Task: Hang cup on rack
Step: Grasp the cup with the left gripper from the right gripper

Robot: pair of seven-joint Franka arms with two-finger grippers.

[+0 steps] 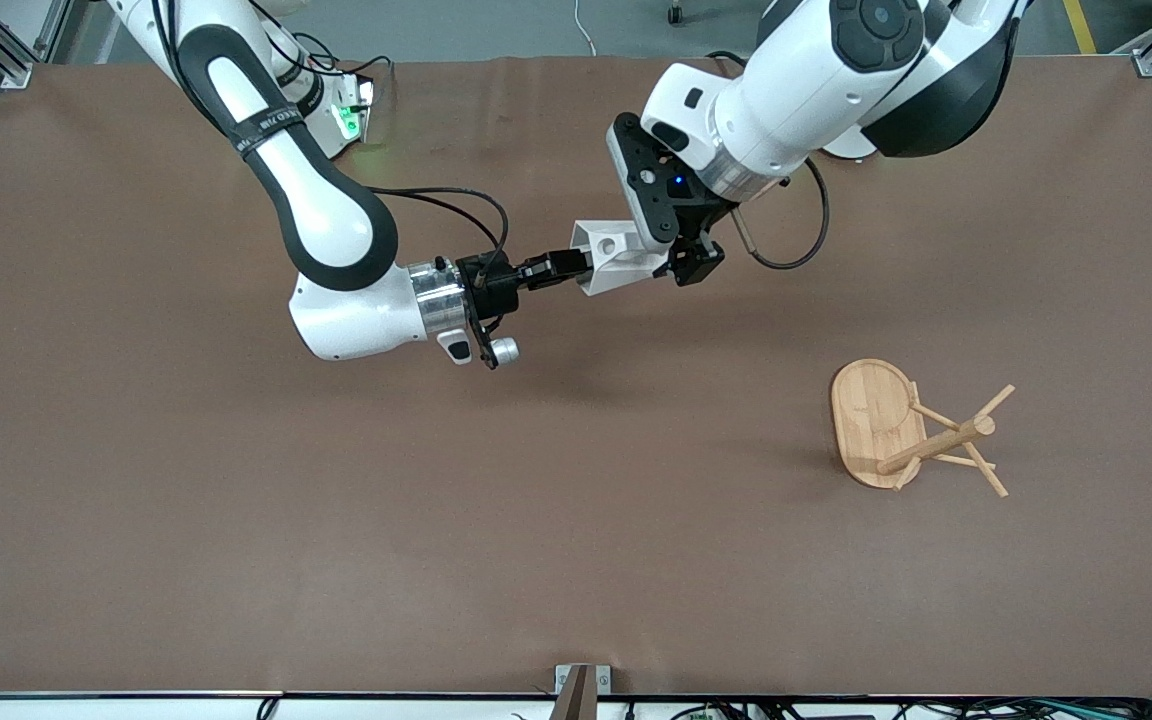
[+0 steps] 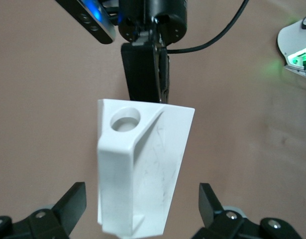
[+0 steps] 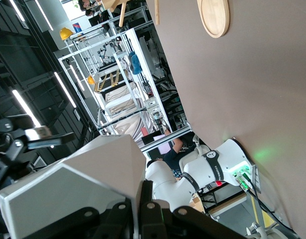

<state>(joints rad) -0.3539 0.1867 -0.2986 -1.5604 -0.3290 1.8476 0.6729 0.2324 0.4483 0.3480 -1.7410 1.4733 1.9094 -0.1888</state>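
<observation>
- Presently, in the front view, the cup (image 1: 616,257) is held in the air above the brown table (image 1: 236,520), well apart from the rack (image 1: 911,428), which stands toward the left arm's end of the table and nearer the front camera.
- The right gripper (image 1: 571,266) is seen clamped on one end of the cup; the left gripper (image 1: 681,255) is placed around the cup's other end, and contact there cannot be confirmed from this view.
- The rack is noted upright on its oval base, thin pegs angled off the central post.
- In the left wrist view, the cup (image 2: 143,169) is seen with its handle tab and round hole facing the camera; the left gripper (image 2: 143,211) is spread wide, its fingers (image 2: 73,204) standing apart from the cup walls.
- The right gripper (image 2: 145,74) is seen farther off, closed on the cup's rim end.
- In the right wrist view, the cup (image 3: 75,186) fills the foreground, pinched at the wall by the right gripper (image 3: 140,211).
- The cup is judged light, rigid and smooth, so slippery; flat facets are judged the best hold, with the holed tab left free for a peg.
- The table cover is matte and flat; ample free room surrounds the rack (image 3: 213,17).
</observation>
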